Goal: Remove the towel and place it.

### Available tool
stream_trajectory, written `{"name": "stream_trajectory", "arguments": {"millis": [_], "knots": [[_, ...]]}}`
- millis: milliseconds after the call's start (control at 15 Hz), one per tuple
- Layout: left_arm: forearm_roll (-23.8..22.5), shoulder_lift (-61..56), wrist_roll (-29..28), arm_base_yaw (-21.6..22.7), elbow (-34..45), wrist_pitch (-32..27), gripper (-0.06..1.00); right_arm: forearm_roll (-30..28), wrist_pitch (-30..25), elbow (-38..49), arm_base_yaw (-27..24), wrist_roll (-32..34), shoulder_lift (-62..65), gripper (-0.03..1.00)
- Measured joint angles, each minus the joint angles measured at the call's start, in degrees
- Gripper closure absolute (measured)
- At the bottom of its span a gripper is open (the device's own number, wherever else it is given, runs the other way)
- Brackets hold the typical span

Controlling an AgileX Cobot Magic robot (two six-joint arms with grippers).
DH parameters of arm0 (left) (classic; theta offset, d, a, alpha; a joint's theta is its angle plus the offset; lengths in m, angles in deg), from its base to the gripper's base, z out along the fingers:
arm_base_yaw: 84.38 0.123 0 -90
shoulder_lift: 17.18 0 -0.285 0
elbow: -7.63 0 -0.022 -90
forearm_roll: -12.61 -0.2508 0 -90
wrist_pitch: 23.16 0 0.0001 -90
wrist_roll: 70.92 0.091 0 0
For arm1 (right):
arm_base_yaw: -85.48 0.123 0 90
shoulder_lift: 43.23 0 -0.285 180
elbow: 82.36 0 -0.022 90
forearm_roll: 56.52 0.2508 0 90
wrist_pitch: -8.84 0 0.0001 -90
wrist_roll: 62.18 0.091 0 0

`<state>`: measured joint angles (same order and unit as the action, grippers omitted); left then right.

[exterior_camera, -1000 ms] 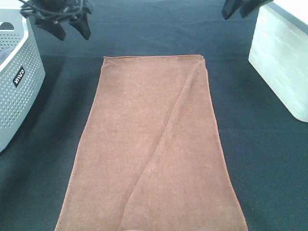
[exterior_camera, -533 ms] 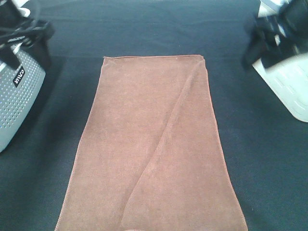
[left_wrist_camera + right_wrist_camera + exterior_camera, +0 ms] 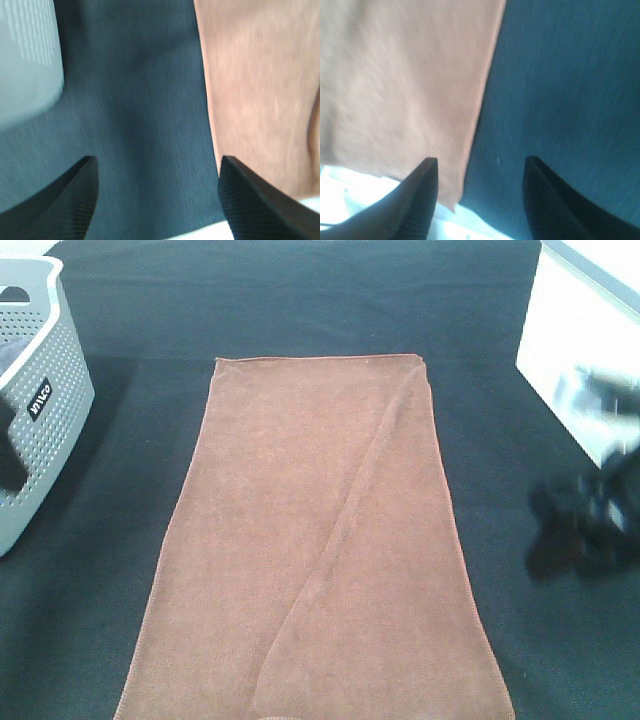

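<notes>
The rust-brown towel (image 3: 320, 540) lies spread flat on the black table cloth (image 3: 300, 300), with a diagonal crease running from its far right corner. My left gripper (image 3: 8, 452) is a dark shape at the left edge, in front of the grey basket. In the left wrist view it (image 3: 157, 160) is open and empty over black cloth, with the towel's left hem (image 3: 260, 90) beside it. My right gripper (image 3: 575, 530) is blurred, right of the towel. In the right wrist view it (image 3: 481, 160) is open and empty over the towel's right hem (image 3: 405, 75).
A grey perforated basket (image 3: 45, 430) stands at the left edge; it also shows in the left wrist view (image 3: 27, 55). A white box (image 3: 575, 350) stands at the back right. Black cloth borders the towel on both sides.
Both grippers have moved from the far edge of the table toward the near side, the left along the basket and the right past the white box. The towel has not moved.
</notes>
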<state>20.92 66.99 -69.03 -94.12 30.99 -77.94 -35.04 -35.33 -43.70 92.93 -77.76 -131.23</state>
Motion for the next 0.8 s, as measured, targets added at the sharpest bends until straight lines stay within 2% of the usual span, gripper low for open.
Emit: {"name": "stream_trajectory", "arguments": {"millis": [133,200,267,333,400,600,800], "knots": [[0.5,-5.7,-1.0,0.0,8.8,2.2,0.3,2.1,4.7,7.4,0.0,-2.0,0.1,0.46],[0.5,-6.9,-1.4,0.0,10.5,2.3,0.3,2.7,5.7,8.7,0.0,-2.8,0.2,0.46],[1.0,-10.9,-2.2,0.0,15.8,2.6,0.3,6.2,8.3,11.9,0.0,-5.4,0.2,0.46],[1.0,-10.9,-2.2,0.0,15.8,2.6,0.3,6.2,8.3,11.9,0.0,-5.4,0.2,0.46],[1.1,-15.0,-2.5,0.0,20.3,3.4,0.3,10.0,9.6,12.9,0.0,-8.7,0.2,0.46],[1.1,-20.6,-4.0,0.0,24.6,4.4,0.3,13.1,10.5,13.0,0.0,-11.3,0.0,0.46],[1.1,-26.8,-5.0,0.0,25.1,5.3,0.3,15.0,11.6,13.0,0.0,-12.3,-4.0,0.46]]}}
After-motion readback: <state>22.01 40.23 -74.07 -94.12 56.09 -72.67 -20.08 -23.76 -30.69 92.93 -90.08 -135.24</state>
